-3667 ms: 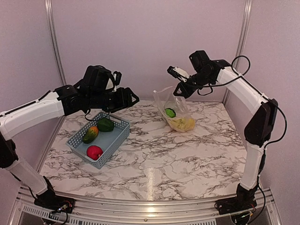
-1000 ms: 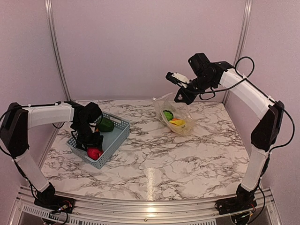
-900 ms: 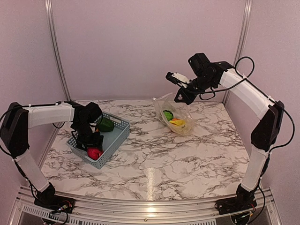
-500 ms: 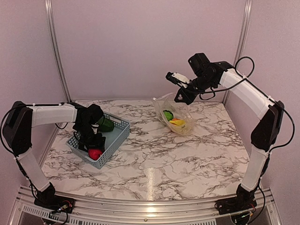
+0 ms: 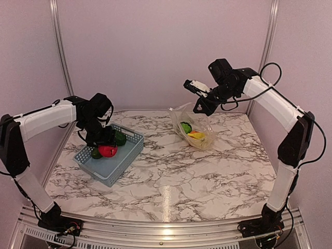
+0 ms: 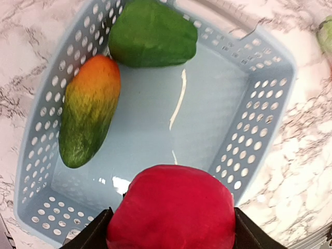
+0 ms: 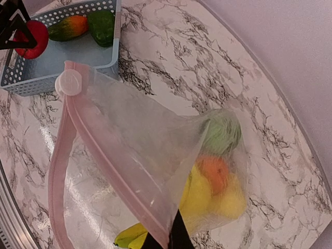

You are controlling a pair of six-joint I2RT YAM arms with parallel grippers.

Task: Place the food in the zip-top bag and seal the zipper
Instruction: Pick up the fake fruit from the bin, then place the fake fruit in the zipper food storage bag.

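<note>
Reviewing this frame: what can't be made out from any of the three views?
Left gripper fingertips: left wrist view, covered by the red apple and cut by the bottom edge.
Right gripper hold on the zip-top bag: right wrist view, cut by the bottom edge.
Fruit count in the bag: every view, blurred by crinkled plastic.
Zipper lower end: right wrist view, runs off the frame.
</note>
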